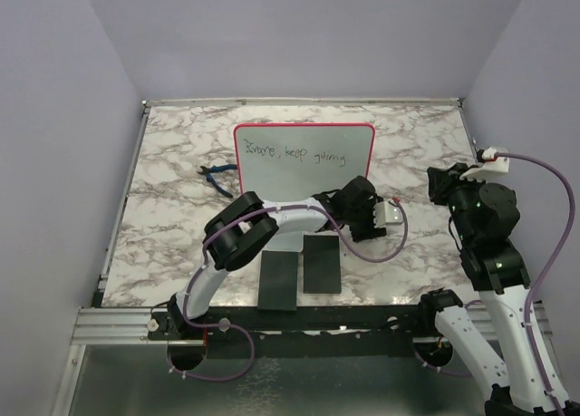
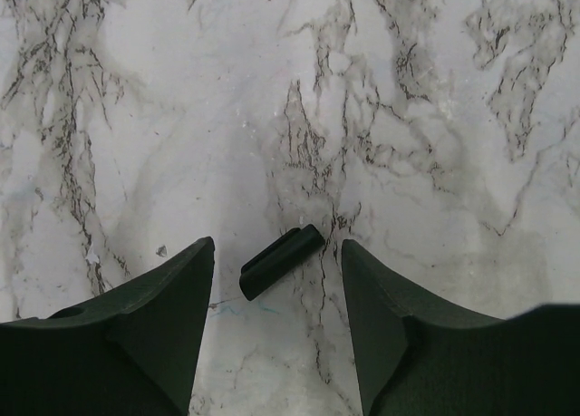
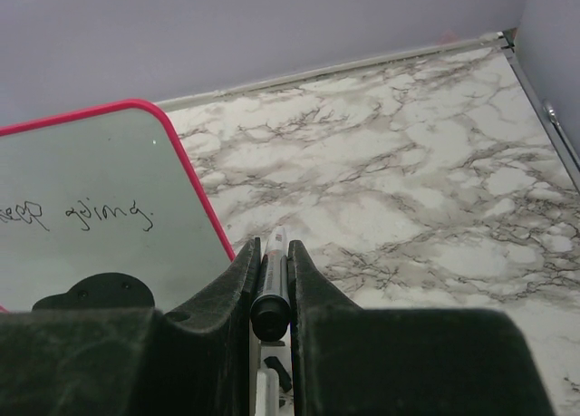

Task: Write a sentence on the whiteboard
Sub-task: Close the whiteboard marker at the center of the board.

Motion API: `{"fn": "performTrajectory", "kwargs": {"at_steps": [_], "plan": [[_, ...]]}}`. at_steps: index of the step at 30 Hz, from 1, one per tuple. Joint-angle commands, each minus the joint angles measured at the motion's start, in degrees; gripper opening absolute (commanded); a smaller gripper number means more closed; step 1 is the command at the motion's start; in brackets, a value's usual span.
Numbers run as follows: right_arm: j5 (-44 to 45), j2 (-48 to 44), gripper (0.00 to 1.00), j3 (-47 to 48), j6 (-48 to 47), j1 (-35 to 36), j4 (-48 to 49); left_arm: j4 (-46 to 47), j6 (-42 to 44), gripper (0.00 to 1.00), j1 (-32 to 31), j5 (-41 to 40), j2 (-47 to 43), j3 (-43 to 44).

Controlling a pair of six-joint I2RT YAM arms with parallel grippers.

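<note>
right gripper (image 3: 274,248): pressed together on a black marker (image 3: 270,294), the barrel pinched between both fingers with its pale end poking out past the fingertips; it is held over the table to the right of the whiteboard.
left gripper (image 2: 277,248): spread apart, hanging low over the marble table (image 2: 181,117), gripping nothing.
cap (image 2: 283,260): small and black, lying at a slant on the table in the gap between the left fingers, touching neither.
whiteboard (image 1: 308,176): large, white, rounded corners, red-pink rim; it sits at the far middle of the table, its lower right corner hidden behind the left arm's wrist. whether it lies flat or leans back cannot be told.
sentence (image 1: 296,153): one thin dark handwritten line across the board's upper part, small against the white; it ends "keep going.", the first word hard to read.
black slabs (image 1: 278,282): two flat rectangles side by side near the table's front edge, in front of the board.
blue-handled tool (image 1: 216,174): on the table just left of the board.
</note>
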Motion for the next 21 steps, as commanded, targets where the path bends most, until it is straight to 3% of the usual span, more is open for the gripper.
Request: {"fn": "performTrajectory", "kwargs": {"at_steps": [1, 21], "plan": [[-1.5, -1.0, 0.01, 0.3, 0.5, -0.3, -0.2, -3.5, -1.4, 0.6, 0.3, 3.4, 2.3, 2.1], [-0.8, -3.3, 0.01, -1.2, 0.6, -0.3, 0.0, -5.7, -7.1, 0.47, -1.6, 4.7, -3.6, -5.3]]}}
